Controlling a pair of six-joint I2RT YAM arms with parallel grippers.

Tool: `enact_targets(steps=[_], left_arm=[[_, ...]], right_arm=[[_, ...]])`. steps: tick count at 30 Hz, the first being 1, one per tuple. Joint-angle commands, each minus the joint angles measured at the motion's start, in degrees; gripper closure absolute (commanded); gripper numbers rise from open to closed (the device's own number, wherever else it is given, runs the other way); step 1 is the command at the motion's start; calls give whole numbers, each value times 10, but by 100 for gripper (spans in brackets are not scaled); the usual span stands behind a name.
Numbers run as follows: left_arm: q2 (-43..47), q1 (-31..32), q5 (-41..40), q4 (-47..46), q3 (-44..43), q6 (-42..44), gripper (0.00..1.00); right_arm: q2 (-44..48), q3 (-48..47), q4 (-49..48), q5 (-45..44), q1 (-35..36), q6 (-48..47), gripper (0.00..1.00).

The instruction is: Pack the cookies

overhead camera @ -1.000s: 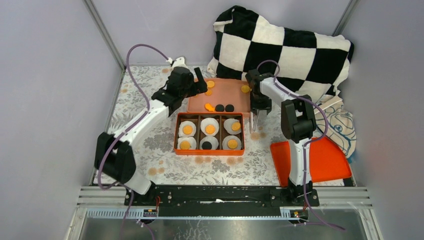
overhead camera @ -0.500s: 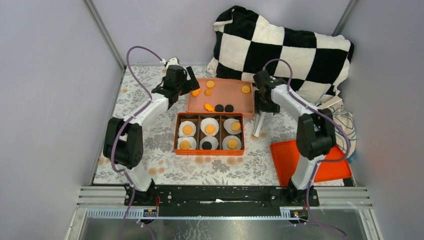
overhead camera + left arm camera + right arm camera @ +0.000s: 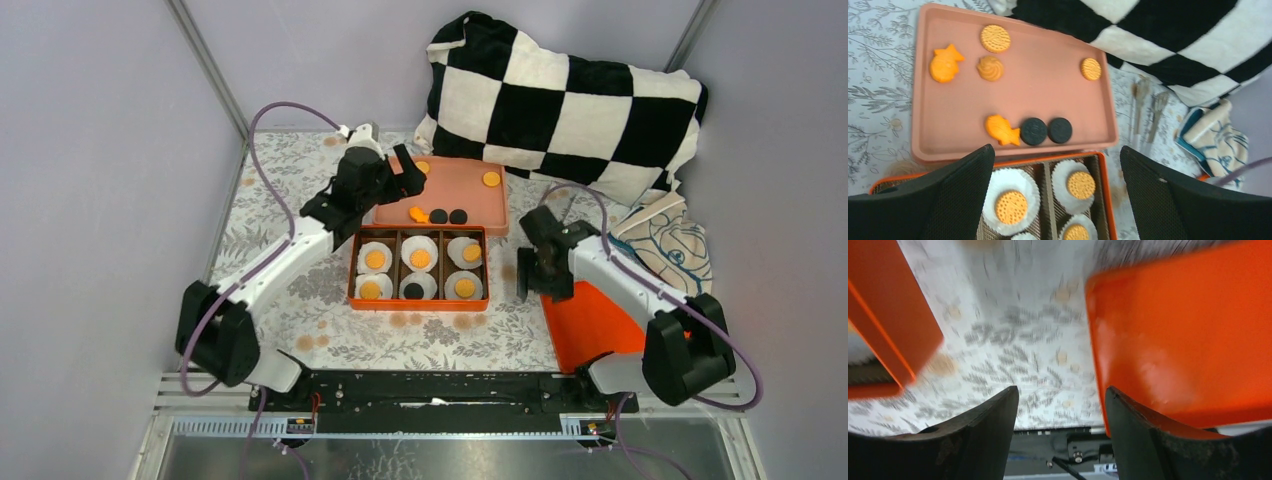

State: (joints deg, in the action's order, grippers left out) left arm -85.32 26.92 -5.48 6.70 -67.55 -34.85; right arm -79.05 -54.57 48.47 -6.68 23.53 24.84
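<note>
The orange box (image 3: 418,302) holds six white paper liners, each with one cookie: five orange-yellow, one black (image 3: 413,291). The pink tray (image 3: 455,180) behind it carries loose cookies: round orange ones (image 3: 995,38) (image 3: 1091,69), two black ones (image 3: 1033,131) and fish-shaped ones (image 3: 1001,130). My left gripper (image 3: 398,183) is open and empty above the tray's front left and the box's back edge; its wrist view (image 3: 1055,195) shows liners with cookies (image 3: 1011,207) between its fingers. My right gripper (image 3: 530,280) is open and empty, low over the cloth between the box and the orange lid (image 3: 1188,330).
A black-and-white checkered pillow (image 3: 560,90) lies behind the tray. A folded cloth with blue print (image 3: 665,245) lies at the right, with a fork and a spoon beside the tray. The orange lid (image 3: 590,320) lies at the near right. Grey walls close in on both sides.
My right arm swung from beside the tray's right end toward the near side, down between the box and the lid. My left gripper shifted right and nearer, over the tray's front left.
</note>
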Motion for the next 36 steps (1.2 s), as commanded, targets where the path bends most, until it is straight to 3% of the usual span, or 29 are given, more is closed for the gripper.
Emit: enact_targets(steps=[1,5,11,15,19,23,27,29,34,36], left_arm=[[68,23,-25,2,35,-16,1],[132,50,-45,16,70,-25,1],[230,72,-59,49,111,-33,1],[253,73,-91,47,124,-19,1],[212,73,-116,40,84,6,1],[129,70,-168,38,-18,55,1],[-15,39,-171,107,-202,73,1],[-86,19,-151,169,-314,65,1],[-223,-5,-115,297,-549,61,1],[-244,-11,-110,295,-570,57,1]], right_arm=[[64,64,43,40,49,72,29],[100,133,36,34,68,124,30],[119,143,52,-37,94,189,30],[79,123,40,-52,95,210,30],[-3,105,24,-54,95,213,29],[-101,71,4,-15,95,194,34],[-190,-9,89,-61,92,141,36],[-204,-42,125,-74,89,109,37],[-209,-68,147,-46,75,55,51],[-215,-71,150,-54,75,43,57]])
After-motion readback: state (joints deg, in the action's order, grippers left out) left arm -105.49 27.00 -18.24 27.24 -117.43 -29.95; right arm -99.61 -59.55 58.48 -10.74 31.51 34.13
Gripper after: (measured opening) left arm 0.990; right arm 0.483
